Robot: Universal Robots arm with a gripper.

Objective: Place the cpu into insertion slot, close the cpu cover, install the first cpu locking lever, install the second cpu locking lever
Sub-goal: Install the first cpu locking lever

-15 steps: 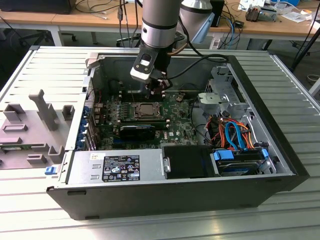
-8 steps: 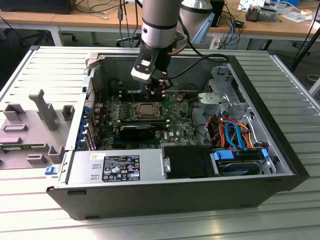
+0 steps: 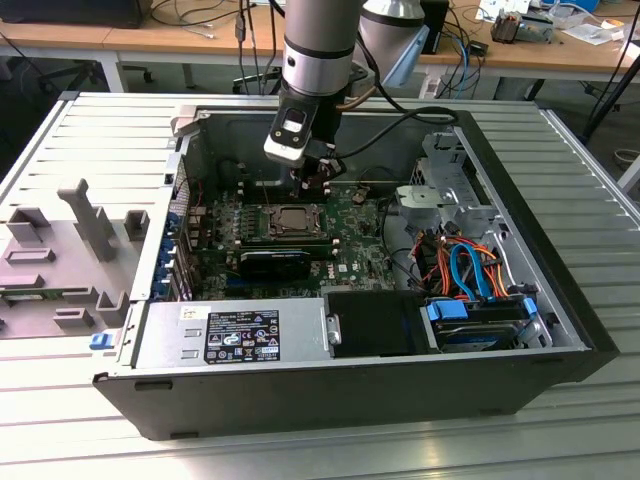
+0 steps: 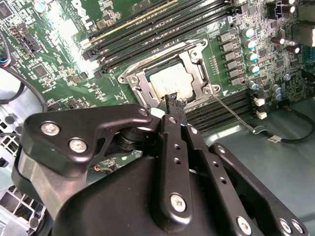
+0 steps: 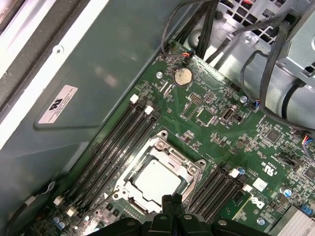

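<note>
At the exterior view's left grey holders (image 3: 88,220) stood on the table (image 3: 60,420); inside the open case (image 3: 300,400) the cpu (image 3: 292,218) sat flat, top upward, square with the insertion slot (image 3: 268,232), the cpu cover (image 4: 194,73) down around it; the tool (image 3: 318,188), fingers (image 4: 172,103) pressed together on nothing, hung just above the slot's edge in the exterior view; memory slots (image 5: 117,142) flanked it closely; a thin lever (image 4: 234,114) ran outward; cables (image 3: 465,270) crowded further right.
</note>
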